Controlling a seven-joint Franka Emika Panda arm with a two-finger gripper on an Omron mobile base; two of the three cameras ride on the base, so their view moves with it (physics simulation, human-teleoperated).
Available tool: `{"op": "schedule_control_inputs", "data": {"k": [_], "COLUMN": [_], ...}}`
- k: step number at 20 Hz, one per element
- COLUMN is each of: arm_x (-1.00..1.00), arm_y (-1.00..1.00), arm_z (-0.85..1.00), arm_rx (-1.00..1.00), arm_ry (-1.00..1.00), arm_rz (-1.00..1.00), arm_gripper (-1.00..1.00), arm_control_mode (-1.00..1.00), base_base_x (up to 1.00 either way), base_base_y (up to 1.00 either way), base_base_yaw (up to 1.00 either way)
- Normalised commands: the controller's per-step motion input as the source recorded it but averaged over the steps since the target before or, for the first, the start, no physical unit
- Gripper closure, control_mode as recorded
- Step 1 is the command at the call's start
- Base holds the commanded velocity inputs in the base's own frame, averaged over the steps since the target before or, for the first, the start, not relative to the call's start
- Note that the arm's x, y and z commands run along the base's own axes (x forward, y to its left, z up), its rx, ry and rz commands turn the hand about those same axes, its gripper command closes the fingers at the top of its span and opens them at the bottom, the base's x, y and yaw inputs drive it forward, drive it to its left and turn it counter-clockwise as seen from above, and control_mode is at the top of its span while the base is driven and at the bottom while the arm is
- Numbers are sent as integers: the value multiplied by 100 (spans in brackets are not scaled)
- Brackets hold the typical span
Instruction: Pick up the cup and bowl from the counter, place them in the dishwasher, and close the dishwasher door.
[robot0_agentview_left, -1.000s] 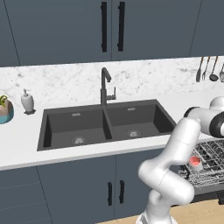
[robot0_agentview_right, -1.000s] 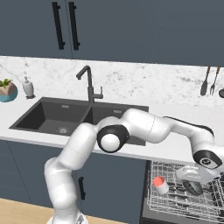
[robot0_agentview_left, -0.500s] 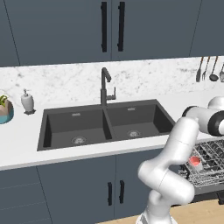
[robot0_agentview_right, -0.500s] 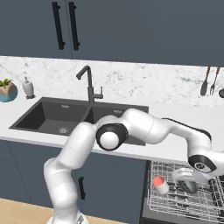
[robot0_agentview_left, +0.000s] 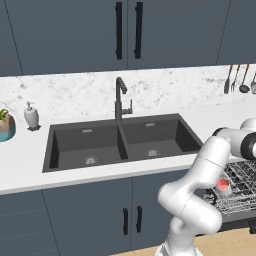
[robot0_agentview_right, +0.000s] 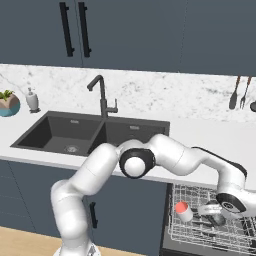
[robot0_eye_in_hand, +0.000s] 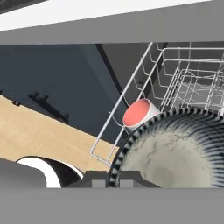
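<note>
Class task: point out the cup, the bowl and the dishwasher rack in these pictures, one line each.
cup (robot0_agentview_right: 182, 211), right base view, on its pale side below the red top.
bowl (robot0_eye_in_hand: 175, 153), hand view, on its grey inside surface.
dishwasher rack (robot0_agentview_right: 197, 233), right base view, on the front grey wires.

Dark double sink (robot0_agentview_left: 117, 145) with a black faucet (robot0_agentview_left: 120, 99) behind it. Soap dispenser (robot0_agentview_left: 31, 116) and teal plant pot (robot0_agentview_left: 5, 127) off to the left. Utensils (robot0_agentview_left: 239, 79) hanging on the right wall.
</note>
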Motion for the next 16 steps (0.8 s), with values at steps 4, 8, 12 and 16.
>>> {"op": "schedule_control_inputs", "data": {"k": [4, 8, 12, 16], "arm_x": [36, 40, 34, 35], "arm_y": [-18, -26, -31, -24], "arm_z": [-33, -22, -30, -42], "arm_rx": [5, 6, 4, 2], "arm_ry": [-9, -7, -3, -4], "arm_rz": [-1, -3, -6, -7], "arm_gripper": [100, 100, 100, 100], "arm_control_mode": [-100, -100, -100, -100], "base_base_x": [0, 0, 0, 0], "base_base_y": [0, 0, 0, 0], "base_base_yaw": [0, 0, 0, 0]}}
